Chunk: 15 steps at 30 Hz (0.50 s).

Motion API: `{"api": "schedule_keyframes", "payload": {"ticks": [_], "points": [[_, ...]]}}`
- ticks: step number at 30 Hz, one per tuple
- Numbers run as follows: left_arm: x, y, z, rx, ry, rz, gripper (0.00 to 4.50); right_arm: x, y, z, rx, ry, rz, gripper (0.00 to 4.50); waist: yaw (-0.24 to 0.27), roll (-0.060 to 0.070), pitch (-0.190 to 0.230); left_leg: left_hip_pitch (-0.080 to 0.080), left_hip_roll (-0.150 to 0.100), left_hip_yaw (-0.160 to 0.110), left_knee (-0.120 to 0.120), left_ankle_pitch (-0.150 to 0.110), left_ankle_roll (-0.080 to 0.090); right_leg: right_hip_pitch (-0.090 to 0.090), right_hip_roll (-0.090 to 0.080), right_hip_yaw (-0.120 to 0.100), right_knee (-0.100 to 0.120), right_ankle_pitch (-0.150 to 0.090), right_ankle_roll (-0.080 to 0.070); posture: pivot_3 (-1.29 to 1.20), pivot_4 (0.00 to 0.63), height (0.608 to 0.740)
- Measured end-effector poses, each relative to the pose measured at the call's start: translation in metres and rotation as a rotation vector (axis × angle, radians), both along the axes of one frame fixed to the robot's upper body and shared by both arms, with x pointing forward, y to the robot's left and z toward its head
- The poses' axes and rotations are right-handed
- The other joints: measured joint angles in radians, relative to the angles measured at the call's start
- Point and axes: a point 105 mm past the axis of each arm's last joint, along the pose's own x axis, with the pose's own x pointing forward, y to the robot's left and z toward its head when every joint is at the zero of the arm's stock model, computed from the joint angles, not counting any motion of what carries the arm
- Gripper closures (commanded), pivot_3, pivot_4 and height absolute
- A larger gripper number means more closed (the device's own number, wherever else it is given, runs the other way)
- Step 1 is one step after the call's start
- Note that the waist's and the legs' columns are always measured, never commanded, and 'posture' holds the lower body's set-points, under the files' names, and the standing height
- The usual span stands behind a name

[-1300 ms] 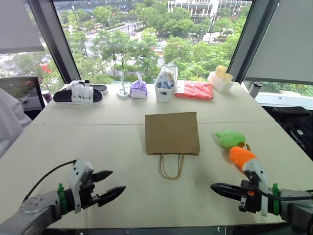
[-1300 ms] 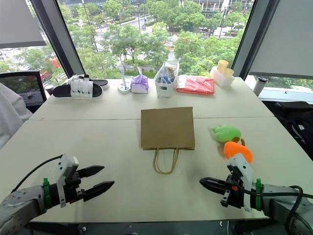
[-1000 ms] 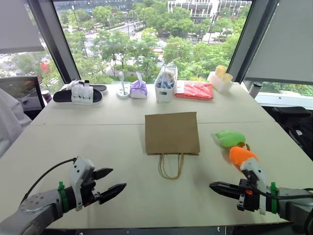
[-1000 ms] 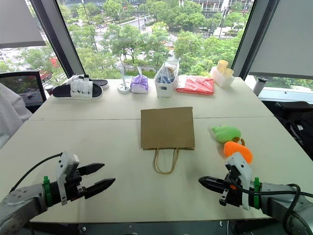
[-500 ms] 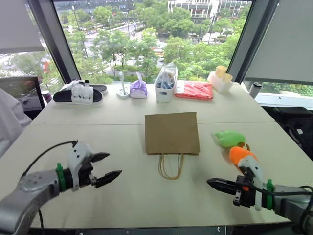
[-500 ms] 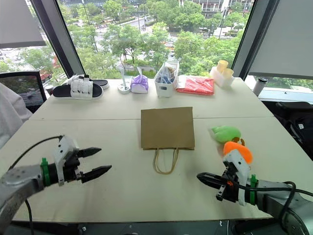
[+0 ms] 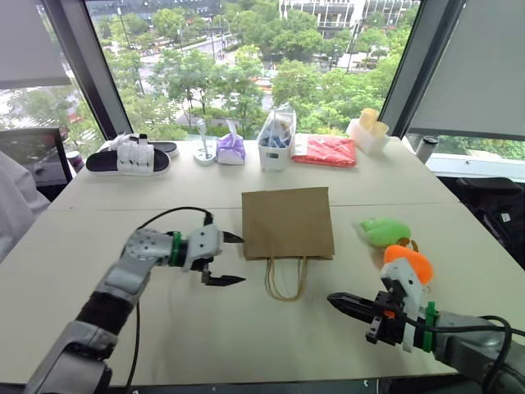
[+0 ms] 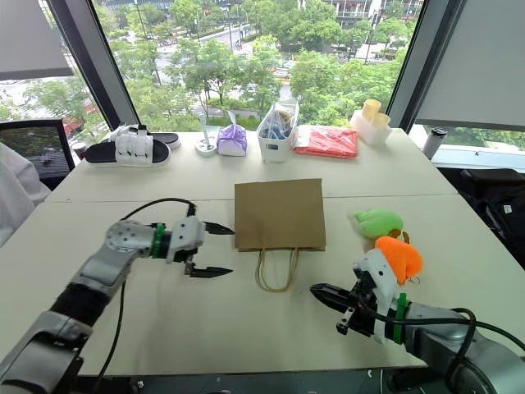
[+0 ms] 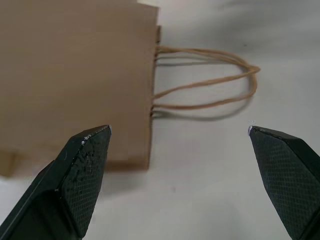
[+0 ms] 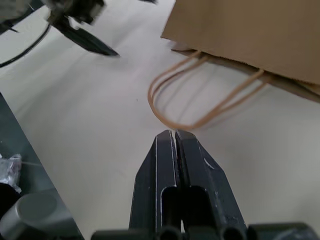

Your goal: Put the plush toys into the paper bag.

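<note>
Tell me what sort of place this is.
Probably an office or lab room on an upper floor. A large pale table stands against tall windows that look down on trees and streets, with roller blinds at the sides, and a mesh-backed office chair stands at the left edge.

Pale table (image 7: 98,205) w/ flat bag (image 7: 288,222), green plush (image 7: 384,231), orange plush (image 7: 408,261), sandal (image 7: 131,156), bin (image 7: 276,139), red packet (image 7: 326,152) at back.

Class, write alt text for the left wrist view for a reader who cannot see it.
A flat brown paper bag lies on a pale table, its thin loop handles spread beside it. The left gripper hangs wide open and empty, its two black fingers framing the bag's mouth edge.
</note>
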Motion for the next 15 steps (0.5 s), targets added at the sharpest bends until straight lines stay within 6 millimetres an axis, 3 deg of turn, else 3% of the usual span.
{"api": "schedule_keyframes", "payload": {"ticks": [7,15], "points": [[0.007,-0.025,-0.001,0.007,-0.062,-0.104,0.00,0.000,0.001,-0.003,0.003,-0.001,-0.043,4.46,-0.003,-0.001,0.000,0.001,0.001,0.000,0.002,0.000,0.000,0.001,0.005,0.000,0.002,0.001,0.002,0.00,0.150,0.740],[0.004,-0.048,-0.018,0.040,-0.091,-0.163,0.00,-0.005,0.008,-0.008,0.018,0.015,-0.063,4.46,-0.001,-0.001,0.000,0.002,0.001,0.000,0.003,0.000,0.001,0.001,0.007,-0.001,0.003,0.002,0.003,0.00,0.150,0.740]]}}
